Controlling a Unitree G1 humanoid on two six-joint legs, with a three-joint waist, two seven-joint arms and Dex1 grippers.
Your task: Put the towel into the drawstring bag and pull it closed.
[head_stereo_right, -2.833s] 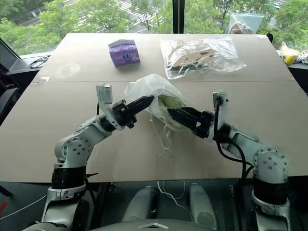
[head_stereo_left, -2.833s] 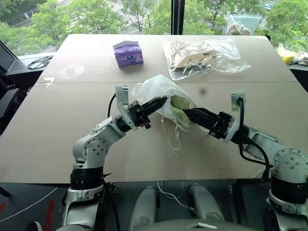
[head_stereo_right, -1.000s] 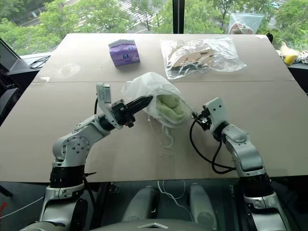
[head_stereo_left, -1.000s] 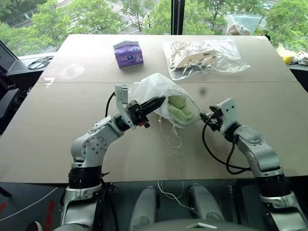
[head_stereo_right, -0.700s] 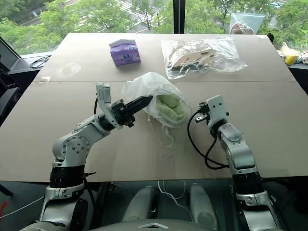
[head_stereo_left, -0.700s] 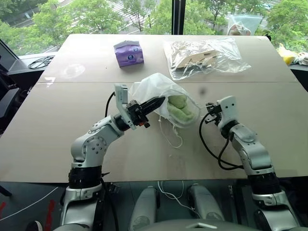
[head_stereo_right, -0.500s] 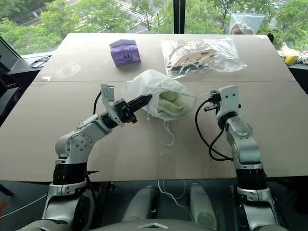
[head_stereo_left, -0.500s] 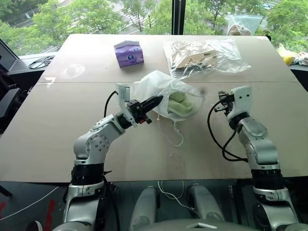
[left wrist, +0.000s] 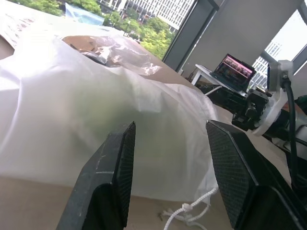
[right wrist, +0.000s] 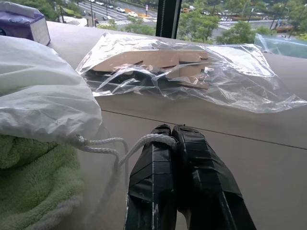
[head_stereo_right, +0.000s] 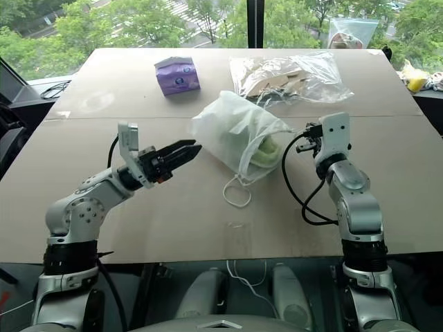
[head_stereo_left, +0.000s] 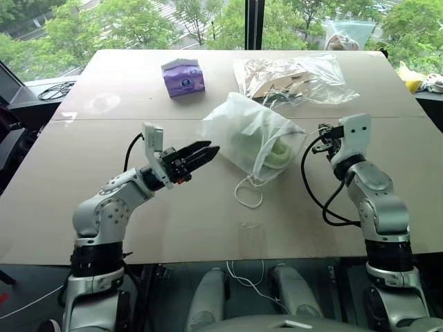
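Cord from the thin translucent white drawstring bag [head_stereo_left: 250, 135] ran to the right gripper [right wrist: 172, 135], whose two black fingers were pinched shut on the white cord loop [right wrist: 144, 141]. The bag lay on the tan table [head_stereo_left: 83, 200], with the light-green fluffy towel [right wrist: 33, 179] inside it, showing at the mouth. The left gripper [head_stereo_left: 201, 153] stood beside the bag, jaws parted and empty. Behind lay a purple tissue pack [head_stereo_left: 183, 76] and a clear plastic bag [head_stereo_left: 297, 76] with tan contents.
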